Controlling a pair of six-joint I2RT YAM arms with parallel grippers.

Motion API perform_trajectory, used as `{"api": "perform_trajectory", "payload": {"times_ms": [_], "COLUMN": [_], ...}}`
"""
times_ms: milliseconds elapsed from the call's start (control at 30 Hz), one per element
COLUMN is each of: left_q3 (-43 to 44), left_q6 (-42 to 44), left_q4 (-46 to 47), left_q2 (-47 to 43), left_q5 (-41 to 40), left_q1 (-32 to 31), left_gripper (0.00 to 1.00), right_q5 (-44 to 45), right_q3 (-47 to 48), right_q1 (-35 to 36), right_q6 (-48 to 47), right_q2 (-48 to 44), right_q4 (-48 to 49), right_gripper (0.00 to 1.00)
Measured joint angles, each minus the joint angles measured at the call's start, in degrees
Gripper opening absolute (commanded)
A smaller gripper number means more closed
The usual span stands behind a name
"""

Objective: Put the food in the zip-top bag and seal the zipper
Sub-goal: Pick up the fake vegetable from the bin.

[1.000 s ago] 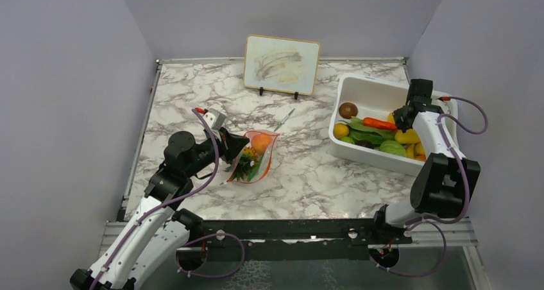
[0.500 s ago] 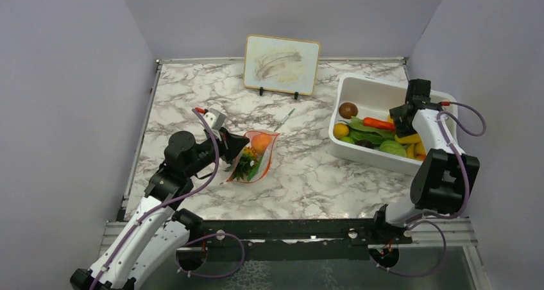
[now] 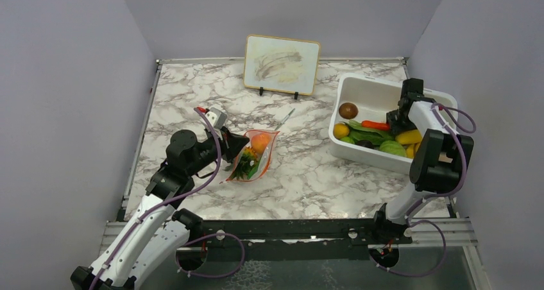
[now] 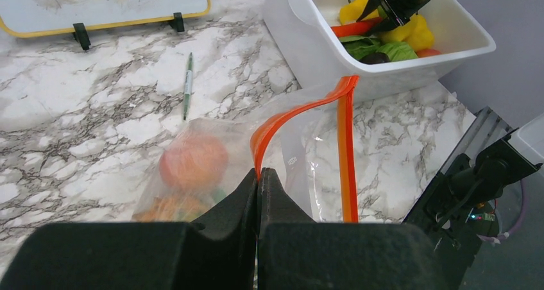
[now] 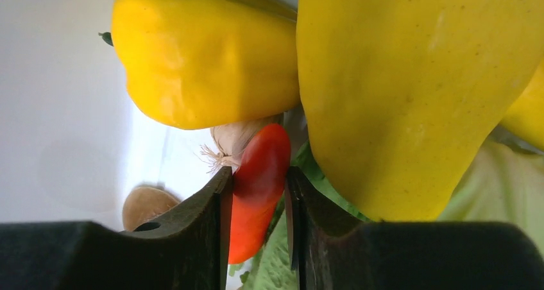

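The clear zip-top bag (image 3: 255,158) lies left of centre with an orange round fruit (image 4: 194,162) and greens inside. My left gripper (image 4: 258,172) is shut on the near end of its red-orange zipper (image 4: 301,107), holding the mouth up. My right gripper (image 5: 256,174) is down in the white bin (image 3: 372,88), its fingers closing on both sides of a long red pepper (image 5: 256,187). Two yellow peppers (image 5: 205,59) press in close above and to the right. More food fills the bin: green leaves, a brown round piece (image 3: 348,110), a yellow fruit.
A grey pen (image 3: 283,119) lies on the marble between the bag and a framed board (image 3: 281,64) propped at the back. A garlic bulb (image 5: 234,139) sits behind the red pepper. The bin's walls hem in my right gripper.
My right gripper has shifted left and lower in the bin, opened, and is closing around the red pepper. The left gripper and the bag have stayed put.
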Motion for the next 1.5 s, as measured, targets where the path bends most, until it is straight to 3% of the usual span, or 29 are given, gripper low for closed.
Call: {"api": "perform_trajectory", "payload": {"times_ms": [100,167,700,1000,1233,1500], "left_q3": [0.0,0.0,0.0,0.0,0.0,0.0], "left_q6": [0.07,0.09,0.07,0.04,0.04,-0.17], "left_q4": [0.02,0.02,0.02,0.04,0.04,0.04], "left_q2": [0.13,0.17,0.39,1.09,1.55,1.9], "left_q5": [-0.07,-0.07,-0.04,-0.04,-0.04,-0.04], "left_q1": [0.0,0.0,0.0,0.0,0.0,0.0], "left_gripper": [0.0,0.0,0.0,0.0,0.0,0.0], "right_q5": [0.02,0.04,-0.02,-3.32,-10.69,-26.29], "right_q3": [0.07,0.04,-3.72,-11.98,-12.26,-13.42], "right_q1": [0.02,0.0,0.0,0.0,1.01,3.52], "right_q6": [0.59,0.44,-12.2,-24.37,-34.29,-43.65], "right_q2": [-0.24,-0.63,-15.26,-27.17,-34.36,-41.59], "right_q4": [0.28,0.39,9.22,19.41,28.0,35.95], "right_gripper": [0.05,0.01,0.01,0.01,0.01,0.01]}}
